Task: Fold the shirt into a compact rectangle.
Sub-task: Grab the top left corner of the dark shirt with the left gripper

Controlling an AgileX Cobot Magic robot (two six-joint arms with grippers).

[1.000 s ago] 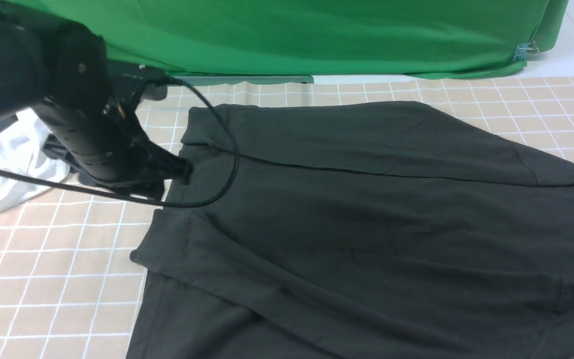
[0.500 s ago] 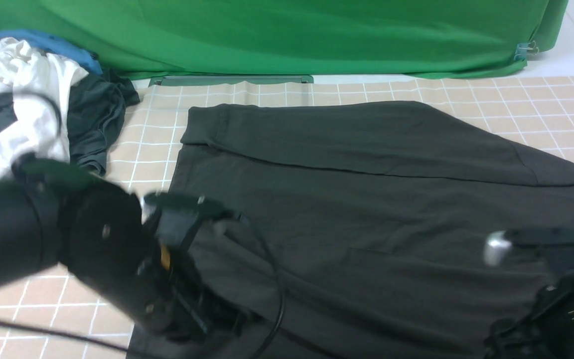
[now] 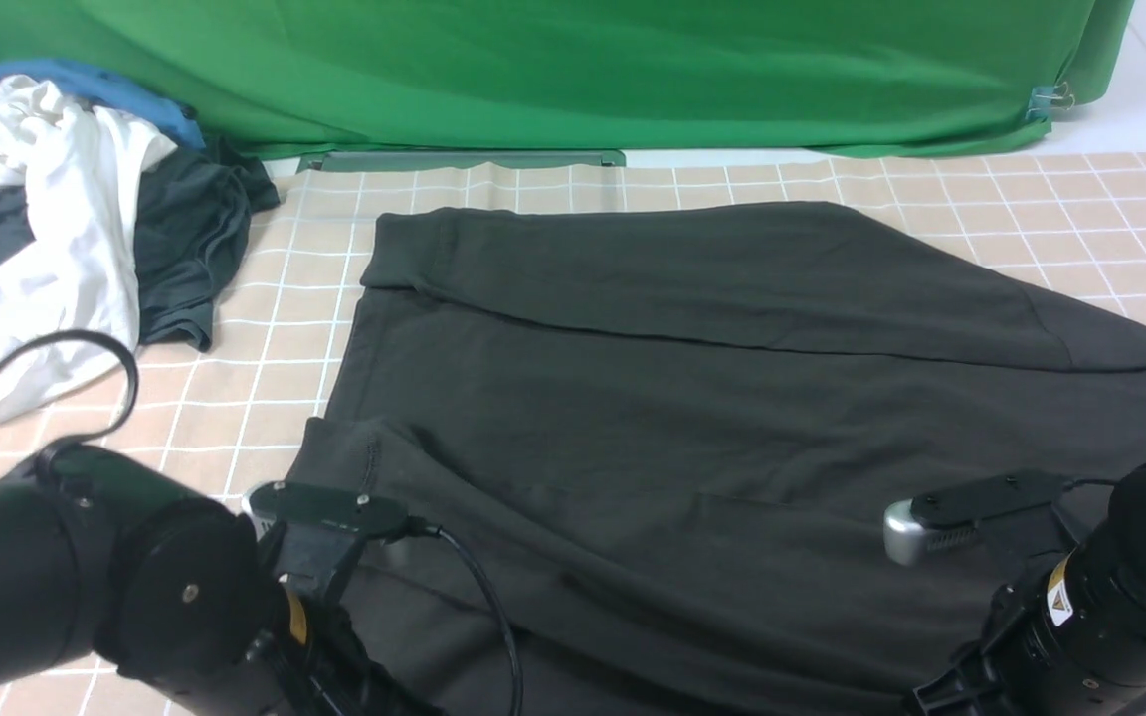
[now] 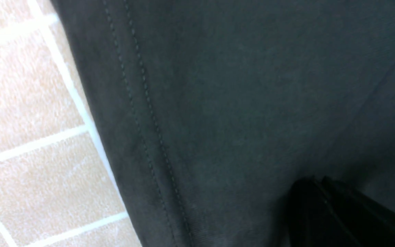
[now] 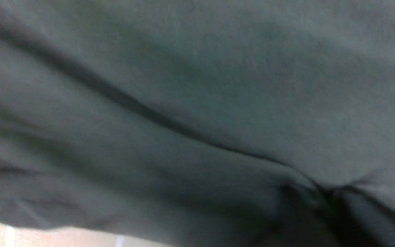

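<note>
While both arms sit low at the near edge, the shirt lies spread over the worktop, covering the middle and running out of frame at 3 o'clock. Charcoal-black cloth, mostly flat. Far side at 12 o'clock is turned over onto the body, its edge a long straight line. Near corner at 8 o'clock is rumpled.

Left arm at 7 o'clock, over the shirt's near-left corner. Left claw, seen in the wrist view only: tips together, down on the dark cloth. Cannot tell whether cloth is nipped between them. Hem with a double row of stitching runs just beside it, checked worktop cover showing past the edge.

Right arm at 4 o'clock, over the shirt's near-right part. Right claw, wrist view blurred: cloth puckers and creases run into the tips, so it reads as still closing on the shirt.

Heap at 10 o'clock, apart from the shirt: white garment, dark grey garment, blue garment. Green backdrop across 12 o'clock.
</note>
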